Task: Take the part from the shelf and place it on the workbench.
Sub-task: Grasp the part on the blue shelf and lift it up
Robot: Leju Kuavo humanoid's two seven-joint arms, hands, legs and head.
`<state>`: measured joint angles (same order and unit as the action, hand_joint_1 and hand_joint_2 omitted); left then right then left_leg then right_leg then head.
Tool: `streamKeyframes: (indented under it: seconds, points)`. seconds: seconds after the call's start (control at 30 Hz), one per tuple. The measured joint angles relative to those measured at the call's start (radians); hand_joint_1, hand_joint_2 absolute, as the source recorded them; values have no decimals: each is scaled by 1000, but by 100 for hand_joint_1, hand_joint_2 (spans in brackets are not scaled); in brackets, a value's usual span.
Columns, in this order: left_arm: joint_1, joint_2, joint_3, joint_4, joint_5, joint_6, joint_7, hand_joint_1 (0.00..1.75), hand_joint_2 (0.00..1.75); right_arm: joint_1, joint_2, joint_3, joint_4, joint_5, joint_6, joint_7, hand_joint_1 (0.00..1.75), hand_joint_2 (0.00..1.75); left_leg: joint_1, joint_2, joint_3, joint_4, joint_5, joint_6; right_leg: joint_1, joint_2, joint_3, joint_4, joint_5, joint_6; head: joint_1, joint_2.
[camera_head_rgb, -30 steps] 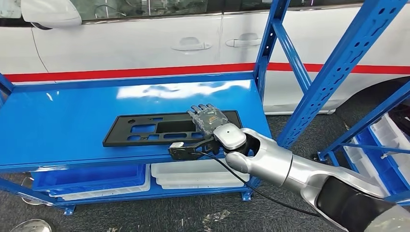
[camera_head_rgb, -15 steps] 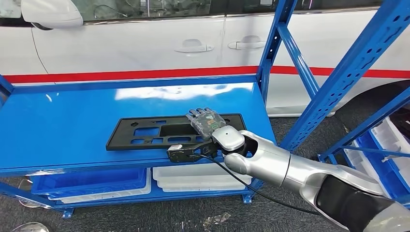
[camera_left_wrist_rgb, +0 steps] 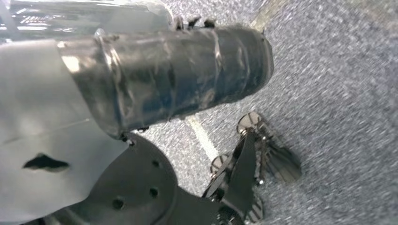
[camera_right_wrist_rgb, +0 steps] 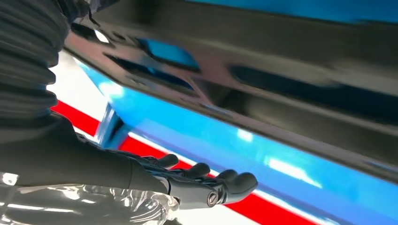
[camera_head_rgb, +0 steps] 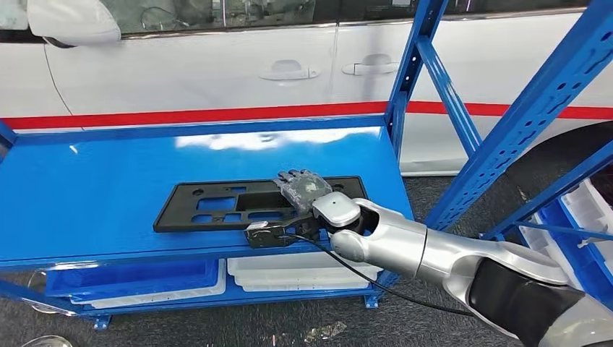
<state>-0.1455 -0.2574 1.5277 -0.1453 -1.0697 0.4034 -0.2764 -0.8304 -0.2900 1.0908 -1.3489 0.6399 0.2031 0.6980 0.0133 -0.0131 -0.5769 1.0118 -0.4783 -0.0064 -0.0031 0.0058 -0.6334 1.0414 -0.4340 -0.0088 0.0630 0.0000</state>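
A flat black plastic part (camera_head_rgb: 217,206) with several cut-outs lies along the front of the blue shelf board (camera_head_rgb: 108,166). My right hand (camera_head_rgb: 307,189) lies over the part's right portion, fingers stretched out across its top. In the right wrist view the fingers (camera_right_wrist_rgb: 206,180) are straight and a gap shows between them and the part (camera_right_wrist_rgb: 281,93). Whether the thumb touches the part's front edge is hidden. My left hand (camera_left_wrist_rgb: 164,70), wrapped in clear film, hangs over grey floor, and its fingers are in sight.
A blue upright (camera_head_rgb: 405,79) and slanted braces (camera_head_rgb: 520,123) stand right of the shelf. Below the board sit a blue bin (camera_head_rgb: 130,278) and white trays (camera_head_rgb: 289,267). A white car (camera_head_rgb: 217,65) with a red stripe is behind. More bins (camera_head_rgb: 578,217) lie at the right.
My right hand has slid a little further left over the part and lower toward it. The camera has shifted slightly, and the part's left end sits a bit nearer the shelf front.
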Motion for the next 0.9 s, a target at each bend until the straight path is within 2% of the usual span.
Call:
streamKeyframes:
  seconds: [0.07, 0.1, 0.2, 0.23, 0.27, 0.3, 0.37, 0.43, 0.53, 0.57, 0.6, 0.7, 0.73, 0.83, 0.9]
  points:
    - [0, -1, 2, 0, 2, 4, -5, 0, 0, -4, 2, 13, 6, -16, -9, 0, 0, 175, 1, 2, -4, 18, -15, -11, -4, -1, 7, -6, 0, -10, -1, 0]
    - [0, -1, 3, 0, 2, 8, -8, 0, 0, -9, 3, 21, 8, -25, -14, 0, 0, 175, 1, 4, -20, 54, -36, -16, -7, -1, 11, -9, 0, -15, -4, 0]
    - [1, -1, 4, 0, 8, 15, -17, 0, 0, -18, 4, 50, 17, -48, -25, 0, 0, 175, 1, 6, -121, 240, -110, -23, -4, -2, 14, -10, -3, -23, -7, 0]
    - [1, -1, 4, 0, 11, 17, -20, 0, 0, -18, 4, 59, 21, -54, -27, 0, 0, 175, 1, 6, -146, 280, -116, -24, -3, -2, 15, -10, -4, -24, -7, 0]
    - [2, -1, 4, 0, 14, 19, -22, 0, 0, -18, 4, 68, 24, -59, -29, 0, 0, 175, 1, 6, -153, 281, -101, -22, -1, -2, 17, -10, -5, -25, -7, 0]
    - [2, -1, 5, 0, 15, 21, -24, 0, 0, -19, 4, 76, 27, -64, -31, 0, 0, 175, 0, 6, -141, 244, -70, -19, 0, -2, 20, -10, -7, -25, -7, 0]
    - [3, -2, 5, 0, 19, 25, -28, 0, 0, -25, 4, 89, 32, -74, -37, 0, 0, 175, -2, 6, -81, 107, 3, -7, 1, -1, 26, -10, -10, -25, -7, 0]
    - [1, -2, 5, 0, 22, 29, -32, 0, 0, -34, 5, 98, 37, -84, -44, 0, 2, 175, -8, 6, -38, 16, 32, 3, 3, 1, 27, -9, -12, -19, -7, 0]
    - [0, -3, 5, 0, 26, 36, -35, 0, 0, -41, 6, 110, 44, -93, -48, 0, 128, 175, -12, 5, -28, -4, 36, 14, 4, 0, 28, -14, -11, -4, -6, 0]
    - [1, -3, 5, 0, 28, 38, -36, 0, 0, -43, 6, 114, 47, -94, -48, 0, 170, 175, -13, 5, -26, -9, 38, 15, 5, 0, 30, -15, -10, -2, -5, 0]
    - [1, -3, 6, 0, 31, 41, -37, 0, 0, -46, 6, 118, 50, -94, -48, 0, 173, 175, -12, 4, -23, -13, 40, 14, 7, -2, 32, -19, -9, -7, -4, 0]
    - [1, -5, 6, 0, 38, 43, -42, 0, 0, -53, 7, 127, 58, -95, -48, 0, 175, 175, -12, 3, -19, -18, 42, 8, 10, -5, 40, -29, -6, -37, 1, 0]
    - [1, -5, 6, 0, 40, 43, -43, 0, 0, -54, 8, 130, 60, -96, -48, 0, 175, 175, -12, 3, -19, -18, 43, 8, 10, -5, 41, -30, -5, -39, 1, 0]
    - [1, -7, 10, 0, 44, 45, -45, 0, 0, -54, 9, 139, 64, -100, -50, 0, 175, 175, -13, 3, -19, -17, 42, 11, 10, -5, 42, -34, -2, -32, 1, 0]
    - [1, -8, 12, 0, 45, 47, -44, 0, 0, -56, 9, 142, 66, -102, -54, 0, 175, 175, -14, 3, -20, -16, 42, 13, 8, -5, 43, -35, -1, -22, 1, 0]
